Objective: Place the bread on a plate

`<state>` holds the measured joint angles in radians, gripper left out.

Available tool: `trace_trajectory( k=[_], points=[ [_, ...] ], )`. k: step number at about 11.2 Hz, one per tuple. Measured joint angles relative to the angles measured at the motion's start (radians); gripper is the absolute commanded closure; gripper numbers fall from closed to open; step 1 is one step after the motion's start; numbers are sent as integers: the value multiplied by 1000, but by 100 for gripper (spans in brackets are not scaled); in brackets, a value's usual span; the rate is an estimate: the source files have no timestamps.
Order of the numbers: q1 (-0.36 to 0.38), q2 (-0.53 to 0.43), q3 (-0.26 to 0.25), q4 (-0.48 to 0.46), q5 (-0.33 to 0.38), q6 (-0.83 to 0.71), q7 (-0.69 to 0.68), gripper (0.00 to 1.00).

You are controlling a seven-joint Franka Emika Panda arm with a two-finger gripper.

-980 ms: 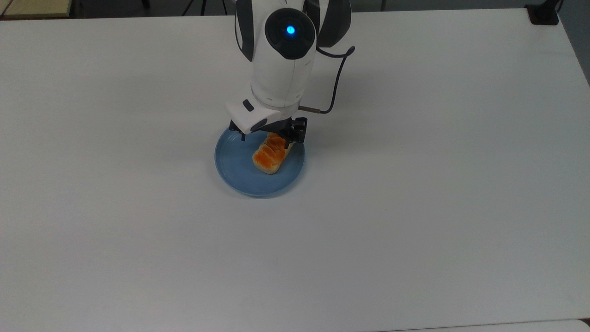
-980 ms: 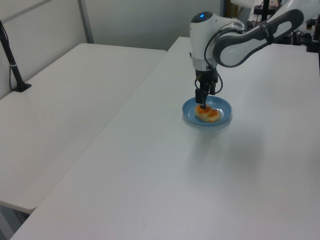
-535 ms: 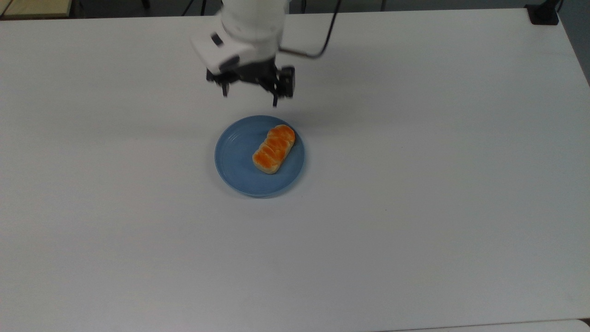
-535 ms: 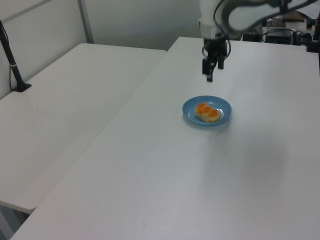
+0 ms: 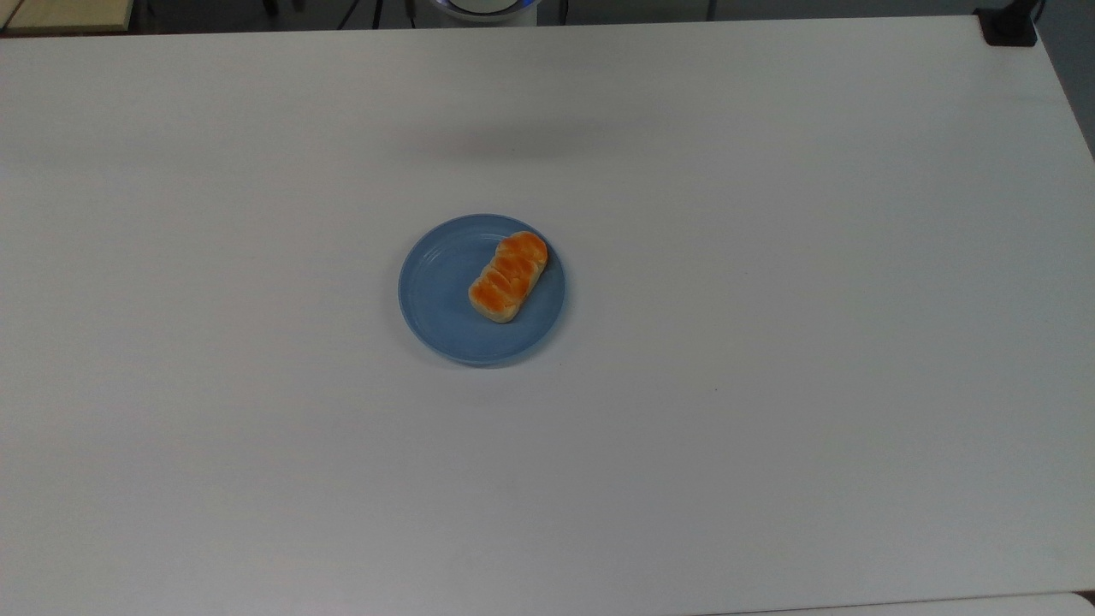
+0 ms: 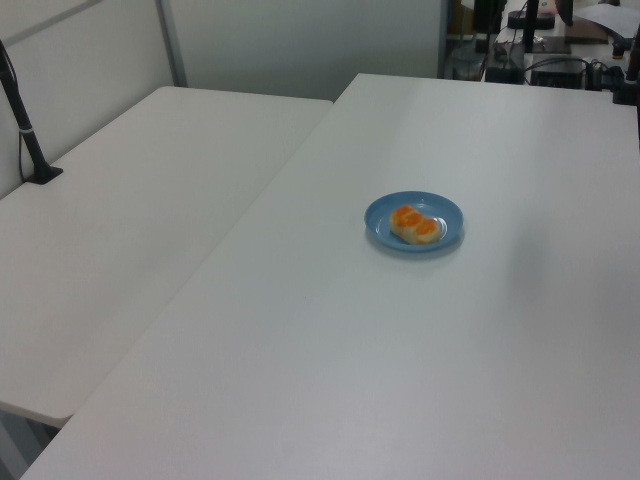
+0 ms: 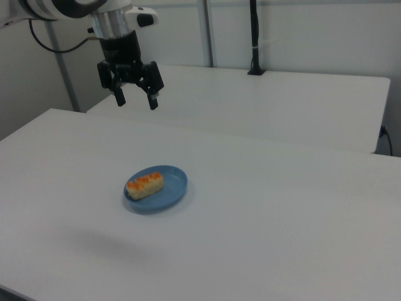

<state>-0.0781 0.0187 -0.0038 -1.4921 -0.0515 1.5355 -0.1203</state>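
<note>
The bread (image 5: 508, 275) lies on the round blue plate (image 5: 436, 295), toward the top view's right side of it, with its orange-brown top facing up. The left view has the bread (image 6: 415, 224) resting on the plate (image 6: 385, 215) too, and so does the right view, with the bread (image 7: 145, 185) on the plate (image 7: 172, 188). High above the table in the right view, my gripper (image 7: 135, 100) hangs open with nothing between its fingers, well above and to the right view's left of the plate.
The white table (image 5: 770, 342) carries the plate. A second white table (image 6: 120, 200) adjoins it on the left view's left. A black post (image 7: 254, 37) stands on the far table in the right view. A black clamp (image 5: 1009, 26) sits at the top view's upper right corner.
The gripper let go of the bread, rose from the plate and drew back out of the top view and to the left view's top edge. The bread and plate stayed still.
</note>
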Motion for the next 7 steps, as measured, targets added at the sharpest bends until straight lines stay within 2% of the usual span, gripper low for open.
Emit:
trace_trajectory(
  k=[3,6,7],
  points=[
    [-2,-6,-63,1,0,33,-105,0],
    [4,-15,-77,4,2,59,-99,0],
    [15,-16,-79,4,2,59,-50,0]
  ],
)
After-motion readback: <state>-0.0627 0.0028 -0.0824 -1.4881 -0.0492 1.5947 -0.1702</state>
